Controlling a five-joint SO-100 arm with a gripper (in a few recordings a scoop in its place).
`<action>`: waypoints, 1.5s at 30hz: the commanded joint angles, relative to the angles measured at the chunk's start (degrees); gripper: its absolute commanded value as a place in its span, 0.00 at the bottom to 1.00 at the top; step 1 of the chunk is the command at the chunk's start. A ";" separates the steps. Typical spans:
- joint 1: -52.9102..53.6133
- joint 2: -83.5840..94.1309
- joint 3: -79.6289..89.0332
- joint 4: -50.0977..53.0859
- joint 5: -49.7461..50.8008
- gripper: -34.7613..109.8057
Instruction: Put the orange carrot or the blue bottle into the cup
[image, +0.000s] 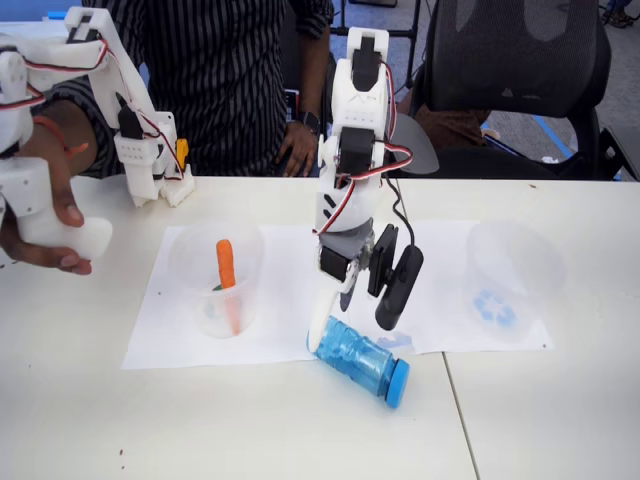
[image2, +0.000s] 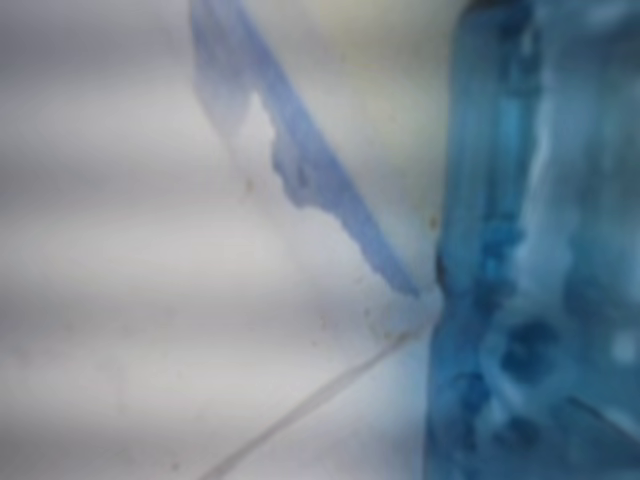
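Note:
The blue bottle lies on its side at the front edge of the white paper, cap toward the right front. In the wrist view the bottle is a blurred blue mass along the right side, very close. My gripper hangs right over it, open: the white finger rests by the bottle's base end and the black wrist camera stands raised above its body. The orange carrot stands upright inside a clear tumbler on the left. The cup with the blue recycling mark stands on the right, nothing in it.
White paper sheets lie under both tumblers on the white table. A person in a striped shirt sits behind the table, and a black chair stands at the back right.

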 joint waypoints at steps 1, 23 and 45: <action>0.88 2.64 -7.38 -0.70 0.62 0.59; 0.88 -3.25 -10.90 -2.90 0.62 0.59; 0.79 -4.31 -10.99 -3.60 0.53 0.59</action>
